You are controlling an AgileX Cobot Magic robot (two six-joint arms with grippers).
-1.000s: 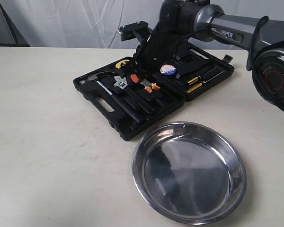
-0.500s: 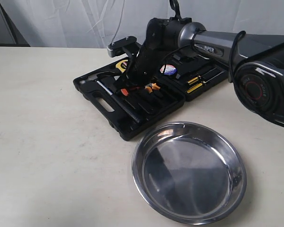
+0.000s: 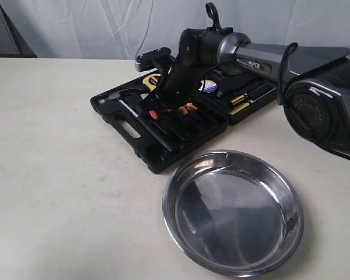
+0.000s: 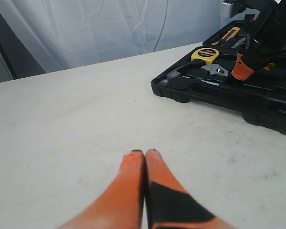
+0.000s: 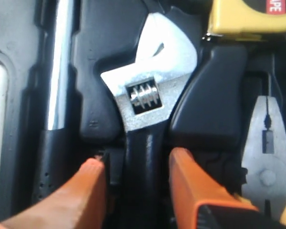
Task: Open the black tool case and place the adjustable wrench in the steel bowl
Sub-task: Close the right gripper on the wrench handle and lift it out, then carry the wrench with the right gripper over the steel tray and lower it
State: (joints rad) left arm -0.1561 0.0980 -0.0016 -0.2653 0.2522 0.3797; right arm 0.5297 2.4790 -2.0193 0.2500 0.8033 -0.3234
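Case (image 3: 154, 154), wrench (image 5: 152, 95), bowl (image 3: 233, 216): one each

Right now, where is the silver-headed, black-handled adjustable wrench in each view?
Exterior: hidden behind the right gripper.
Left wrist: adjustable wrench head beside a yellow tape measure.
Right wrist: wrench mid-picture, handle between open orange fingers.
Shared landmark: the tape measure, in all three.

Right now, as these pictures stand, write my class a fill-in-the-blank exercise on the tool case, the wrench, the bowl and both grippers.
The black tool case lies ___ on the table.
The right gripper has one finger on each side of the adjustable wrench, at its black ___.
The left gripper is ___, away from the case.
The steel bowl holds ___.
Missing words: open; handle; shut; nothing.
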